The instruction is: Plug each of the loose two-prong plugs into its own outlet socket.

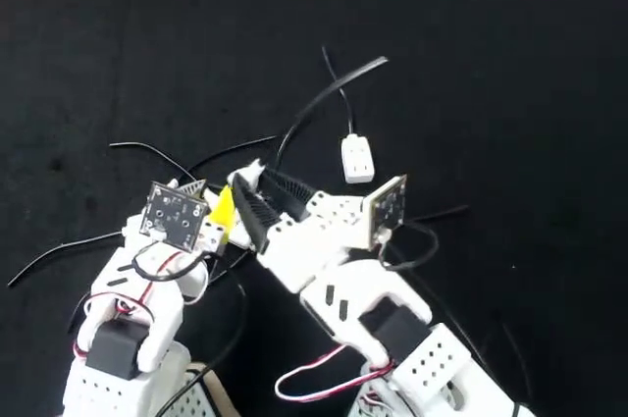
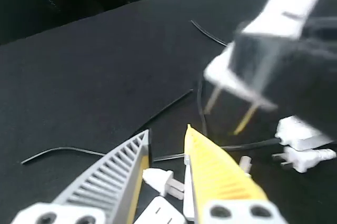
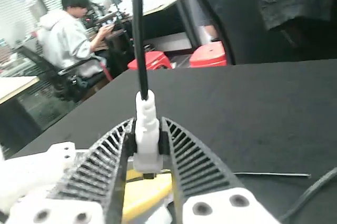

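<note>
My right gripper (image 3: 147, 123) is shut on a white two-prong plug (image 3: 146, 142) whose black cable rises straight up. In the left wrist view that plug (image 2: 231, 74) hangs in the air, its two brass prongs pointing down toward my left gripper (image 2: 167, 135). Between the left gripper's grey and yellow fingers (image 2: 216, 174) sits another white plug (image 2: 160, 179). From above, both grippers meet near the table's middle: the left (image 1: 218, 209) and the right (image 1: 250, 186). A white outlet socket (image 1: 357, 159) with a cable lies just beyond them.
Loose black cables (image 1: 147, 150) curl over the black table (image 1: 510, 93) around both arms. Another white plug (image 2: 304, 156) lies on the cloth past the held one. Chairs and red stools stand beyond the table's far edge.
</note>
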Available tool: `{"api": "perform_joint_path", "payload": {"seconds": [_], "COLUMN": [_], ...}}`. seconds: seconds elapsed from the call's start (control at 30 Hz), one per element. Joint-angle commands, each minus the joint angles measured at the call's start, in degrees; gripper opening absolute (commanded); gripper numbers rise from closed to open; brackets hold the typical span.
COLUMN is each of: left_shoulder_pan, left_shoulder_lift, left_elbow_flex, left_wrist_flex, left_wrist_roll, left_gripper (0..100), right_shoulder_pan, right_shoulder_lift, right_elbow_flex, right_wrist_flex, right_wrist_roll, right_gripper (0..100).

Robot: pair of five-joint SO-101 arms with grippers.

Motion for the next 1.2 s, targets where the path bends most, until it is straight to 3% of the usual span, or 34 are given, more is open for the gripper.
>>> {"api": "perform_joint_path", "payload": {"seconds": [0.0,0.2,0.67,0.83,1.0,1.07,1.17], "left_shoulder_pan": [2.24,2.95,-1.45,-1.98,-2.95,-5.93,-12.26], "left_shoulder_lift": [-0.62,-0.62,-0.62,-0.62,-0.53,-0.53,-0.53], "left_elbow_flex": [-3.03,-5.32,-5.23,-5.14,-2.77,-1.27,-1.36], "left_wrist_flex": [-1.05,-0.97,-3.69,-3.43,-3.25,-3.16,2.2], "left_wrist_roll": [0.88,0.88,1.14,7.47,7.65,6.95,-1.14], "left_gripper": [12,11,11,12,12,12,12], "right_shoulder_pan": [-2.46,-2.81,-2.73,-2.55,-2.11,-0.35,2.81], "right_shoulder_lift": [1.01,4.26,10.59,14.29,18.24,20.0,23.52], "right_elbow_flex": [-0.92,-2.33,-14.37,-18.77,-22.37,-24.75,-28.7], "right_wrist_flex": [0.79,2.81,20.57,25.41,28.22,30.68,35.08], "right_wrist_roll": [-0.7,-0.7,-0.62,-0.62,-0.18,-0.09,2.9], "right_gripper": [1.2,1.2,1.2,1.2,1.2,1.2,1.2]}}
